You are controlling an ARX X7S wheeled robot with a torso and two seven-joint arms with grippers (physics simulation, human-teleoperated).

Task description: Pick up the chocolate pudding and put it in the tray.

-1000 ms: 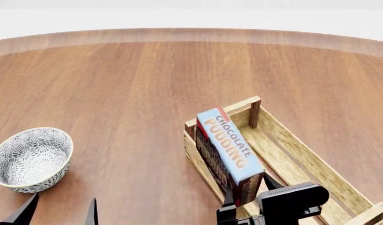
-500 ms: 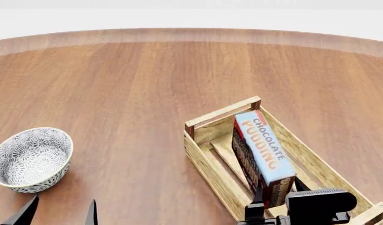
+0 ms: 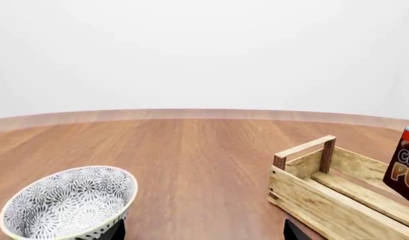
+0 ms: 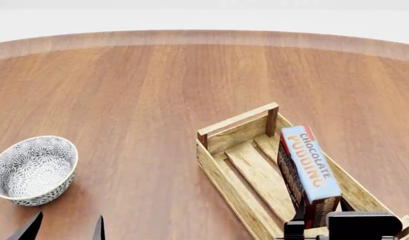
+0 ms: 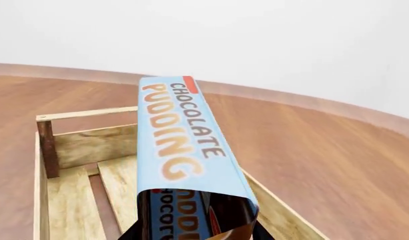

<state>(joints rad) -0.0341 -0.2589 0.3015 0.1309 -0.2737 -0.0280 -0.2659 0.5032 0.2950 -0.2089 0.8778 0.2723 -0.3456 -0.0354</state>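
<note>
The chocolate pudding (image 4: pixel 310 169) is a carton with a light-blue face, orange lettering and dark brown sides. My right gripper (image 4: pixel 318 220) is shut on its near end and holds it above the right side of the tray (image 4: pixel 221 170), a light-wood slatted crate. In the right wrist view the pudding (image 5: pixel 181 135) fills the middle, over the tray's slats (image 5: pixel 64 200). My left gripper (image 4: pixel 64 229) is open and empty at the near left edge; only its fingertips (image 3: pixel 291 231) show in the left wrist view. That view also shows the tray (image 3: pixel 311 200) and an edge of the pudding (image 3: pixel 406 170).
A grey-white patterned bowl (image 4: pixel 32 170) stands on the wooden table (image 4: pixel 138 90) at the near left, close to my left gripper; it also shows in the left wrist view (image 3: pixel 71 202). The table's curved far edge runs across the back.
My right gripper has carried the pudding to the right, from over the tray's left wall to over its right side. The left arm, bowl and tray have not moved.
</note>
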